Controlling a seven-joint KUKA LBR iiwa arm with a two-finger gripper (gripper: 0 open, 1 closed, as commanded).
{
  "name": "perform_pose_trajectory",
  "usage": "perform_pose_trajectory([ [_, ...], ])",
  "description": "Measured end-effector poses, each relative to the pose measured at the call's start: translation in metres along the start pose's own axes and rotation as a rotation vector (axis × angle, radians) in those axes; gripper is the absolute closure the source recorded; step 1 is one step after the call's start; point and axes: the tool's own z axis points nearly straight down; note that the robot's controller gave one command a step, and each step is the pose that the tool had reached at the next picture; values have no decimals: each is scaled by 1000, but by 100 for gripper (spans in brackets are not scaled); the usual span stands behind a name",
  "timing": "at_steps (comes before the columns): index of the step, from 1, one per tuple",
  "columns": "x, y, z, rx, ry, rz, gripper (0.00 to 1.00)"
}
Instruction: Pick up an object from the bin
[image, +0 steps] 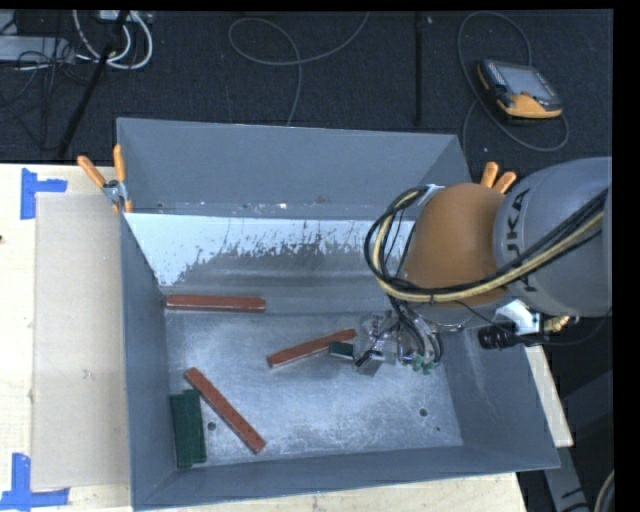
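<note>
My gripper (368, 358) hangs low over the right middle of the bin floor, beneath the arm's orange cover. Its fingertips are at the right end of a reddish-brown flat stick (308, 350) that lies slanted in the middle of the bin. A small dark piece sits at that end of the stick, right by the fingertips. Whether the fingers clasp the stick is not visible.
Another reddish-brown stick (215, 302) lies flat along the back left of the floor. A third stick (225, 410) lies diagonally at the front left, beside a dark green block (186, 429) near the front left corner.
</note>
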Motion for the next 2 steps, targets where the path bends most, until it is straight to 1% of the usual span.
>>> perform_pose_trajectory([
  [1,0,0,-10,0,1,-1,100],
  [2,-1,1,-54,0,-2,-5,100],
])
